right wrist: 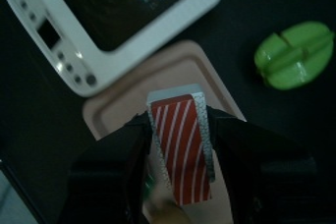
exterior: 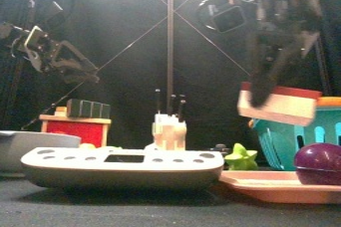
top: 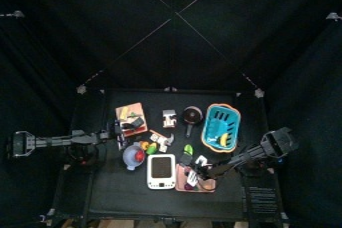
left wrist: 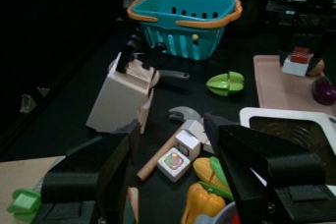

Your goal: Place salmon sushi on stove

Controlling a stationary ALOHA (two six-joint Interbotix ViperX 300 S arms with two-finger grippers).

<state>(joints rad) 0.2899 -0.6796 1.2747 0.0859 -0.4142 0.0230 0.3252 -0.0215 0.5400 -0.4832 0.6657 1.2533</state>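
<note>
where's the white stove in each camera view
top: stove at the table's front, near the middle
front: stove close up, lower left
left wrist: stove at the right edge, cut off
right wrist: stove in the upper left
shared landmark: pink board beside it

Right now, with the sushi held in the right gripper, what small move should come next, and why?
Probably carry it sideways until it is above the stove. The right gripper holds the salmon sushi raised over the pink board, not yet over the stove, which lies just beside the board.
</note>
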